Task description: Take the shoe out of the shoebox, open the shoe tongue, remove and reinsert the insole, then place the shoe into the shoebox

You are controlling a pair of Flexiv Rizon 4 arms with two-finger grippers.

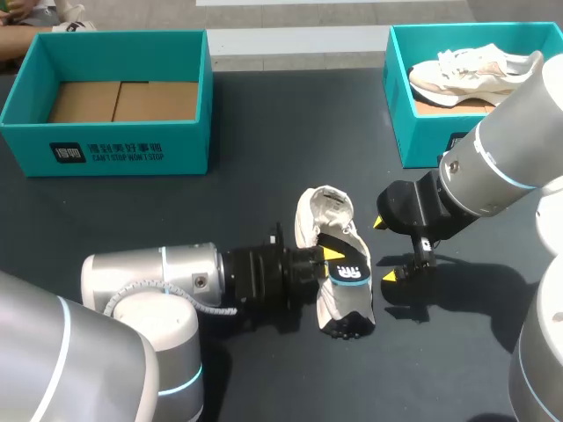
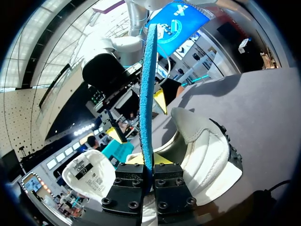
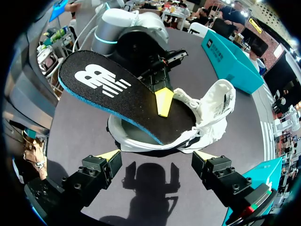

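Observation:
A white shoe (image 1: 327, 215) lies on the dark table, its opening facing my left gripper (image 1: 329, 264). That gripper is shut on a black insole (image 1: 348, 273) with a blue edge and a white logo. In the left wrist view the insole (image 2: 147, 89) stands edge-on between the fingers, above the shoe (image 2: 209, 150). In the right wrist view the insole (image 3: 117, 99) is tilted, its lower end reaching into the shoe (image 3: 211, 113). My right gripper (image 1: 385, 250) hangs open just right of the shoe; in its own view the right gripper (image 3: 157, 162) holds nothing.
An empty teal shoebox (image 1: 113, 154) with a cardboard floor stands at the back left. A second teal box (image 1: 406, 114) at the back right holds another pale shoe (image 1: 471, 75). Both arms crowd the middle front of the table.

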